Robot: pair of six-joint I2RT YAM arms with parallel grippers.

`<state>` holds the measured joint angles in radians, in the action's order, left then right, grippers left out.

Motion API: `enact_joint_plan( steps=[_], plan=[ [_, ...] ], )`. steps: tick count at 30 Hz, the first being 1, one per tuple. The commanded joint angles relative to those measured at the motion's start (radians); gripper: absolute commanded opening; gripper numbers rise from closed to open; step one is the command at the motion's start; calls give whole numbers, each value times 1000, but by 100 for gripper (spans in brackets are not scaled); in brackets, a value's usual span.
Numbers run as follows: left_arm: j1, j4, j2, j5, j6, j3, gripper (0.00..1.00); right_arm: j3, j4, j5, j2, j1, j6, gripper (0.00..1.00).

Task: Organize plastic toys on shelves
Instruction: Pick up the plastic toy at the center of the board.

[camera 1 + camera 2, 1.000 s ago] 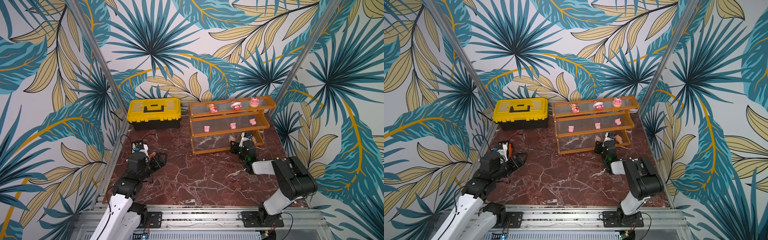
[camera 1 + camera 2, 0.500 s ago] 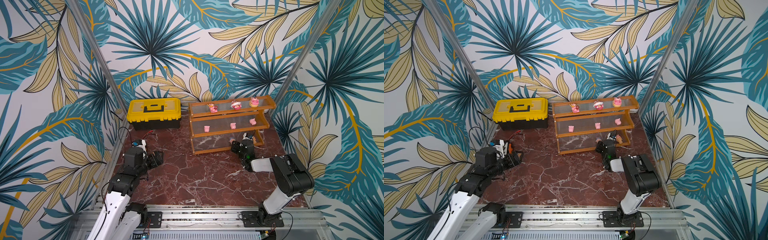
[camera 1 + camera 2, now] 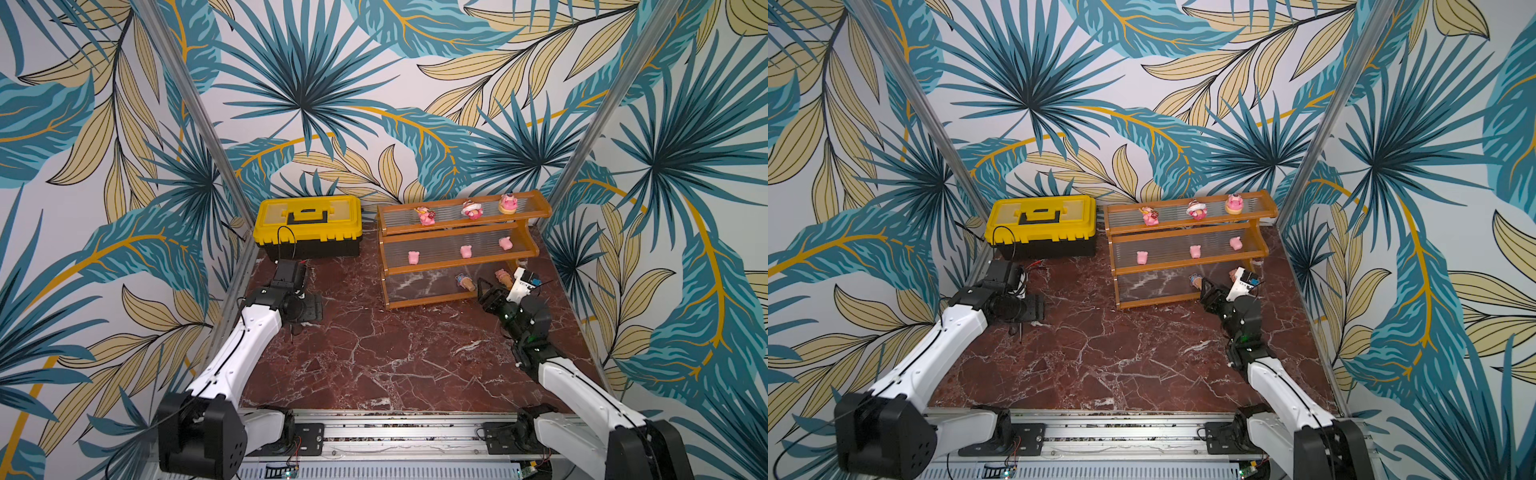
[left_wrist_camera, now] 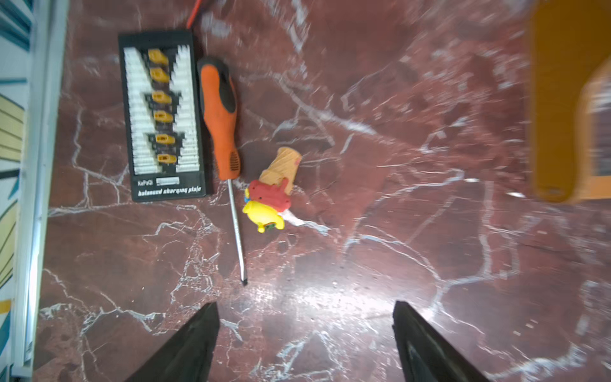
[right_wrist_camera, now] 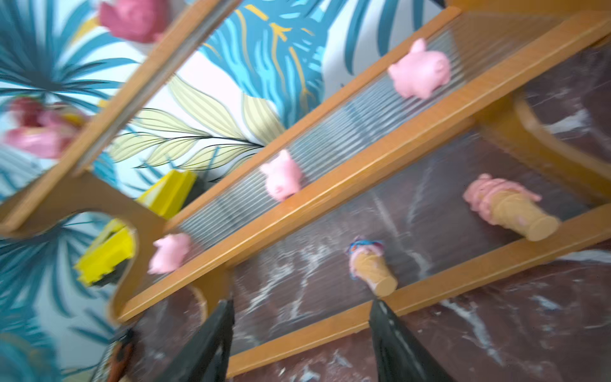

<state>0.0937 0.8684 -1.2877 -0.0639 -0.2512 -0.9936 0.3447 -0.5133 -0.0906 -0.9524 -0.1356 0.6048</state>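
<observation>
One cone toy (image 4: 281,172) lies on its side at the table's left, just beside the screwdriver (image 4: 220,112), under the wide-open, empty left gripper (image 4: 304,303). It looks light, hard and prone to roll, so pinch across the ribbed cone. The right gripper (image 5: 302,301), jaws apart and empty, faces the shelves (image 5: 363,185).

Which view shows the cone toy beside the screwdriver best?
The left wrist view: the cone toy lies whole, unblocked. In both top views the left arm hides it; the right wrist view lacks it.
</observation>
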Motion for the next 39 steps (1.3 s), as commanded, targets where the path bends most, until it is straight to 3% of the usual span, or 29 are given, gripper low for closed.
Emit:
enact_joint_plan(
  steps=[1,4,9,13,18,26,30,35,39],
  plan=[
    [-53,15,-104,-1,44,-78,79,-71,122,-244,82,-10,101,63],
    [-82,45,-235,24,58,-153,72,-89,233,-265,181,-46,122,62],
    [-78,138,-417,-27,239,-291,69,-148,287,-216,347,-58,159,62],
    [-46,107,-462,-111,364,-301,69,-154,291,-201,391,-58,188,62],
    [-29,75,-507,-123,517,-311,70,-142,271,-215,375,-58,213,62],
    [-28,111,-608,-68,499,-346,60,-141,253,-202,376,-59,230,62],
    [-29,125,-633,-57,483,-357,47,-137,244,-203,379,-59,238,62],
    [-29,132,-645,-29,470,-350,43,-124,235,-207,379,-58,240,62],
    [-28,144,-598,51,460,-353,31,-93,248,-237,377,-59,213,62]
  ],
)
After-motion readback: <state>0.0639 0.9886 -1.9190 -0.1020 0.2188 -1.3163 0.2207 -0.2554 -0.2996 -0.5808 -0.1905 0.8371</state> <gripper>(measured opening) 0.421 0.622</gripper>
